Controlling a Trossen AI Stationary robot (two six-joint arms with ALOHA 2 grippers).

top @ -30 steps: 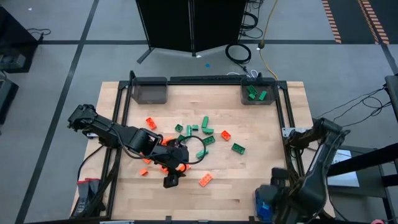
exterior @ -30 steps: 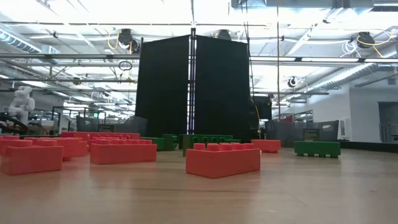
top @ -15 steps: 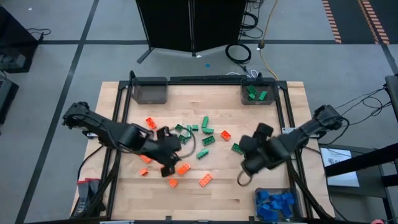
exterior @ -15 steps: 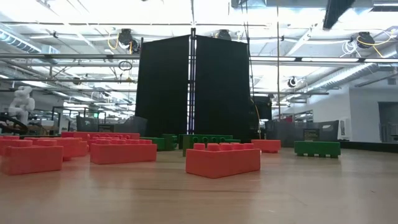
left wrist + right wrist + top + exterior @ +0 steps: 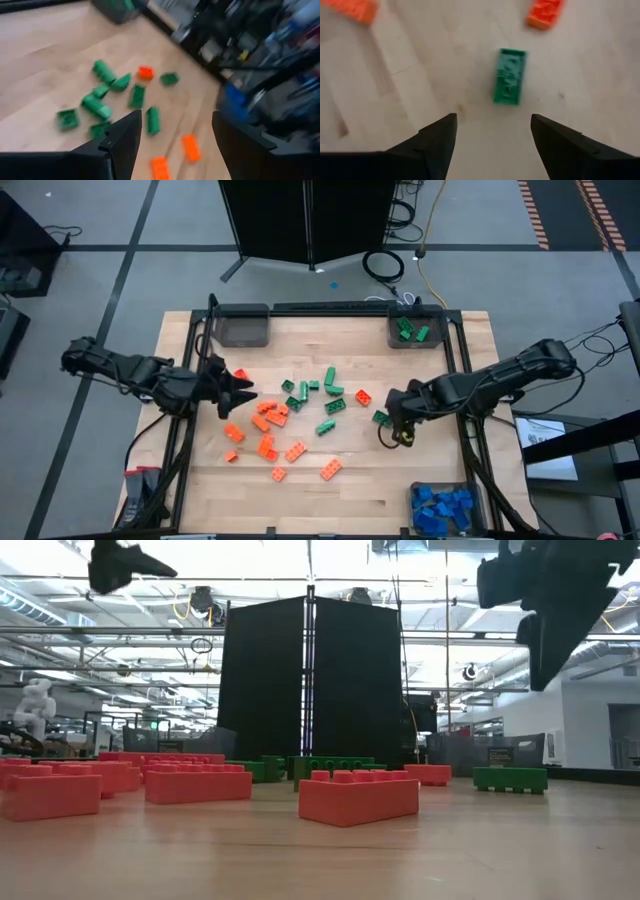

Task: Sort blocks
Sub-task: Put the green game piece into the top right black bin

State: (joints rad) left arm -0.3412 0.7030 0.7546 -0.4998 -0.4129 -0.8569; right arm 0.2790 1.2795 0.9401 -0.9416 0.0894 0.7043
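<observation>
A pale wooden table (image 5: 420, 480) in a workshop with a black screen behind it carries the blocks (image 5: 300, 415), orange and green, strewn over its middle, with a few green ones already in the bin (image 5: 416, 330) at the far right corner and the blue ones gathered in a bin (image 5: 442, 508) at the near right corner. The right gripper (image 5: 492, 131) hangs with its fingers spread and empty over a lone green block (image 5: 510, 76) lying flat near the right side of the scatter; the sound move, I judge, is to come straight down astride its narrow sides, clear of the orange block (image 5: 545, 12) beyond, before closing. The left gripper (image 5: 175, 132), fingers likewise apart and holding nothing, waits at the left edge just beside the orange blocks
</observation>
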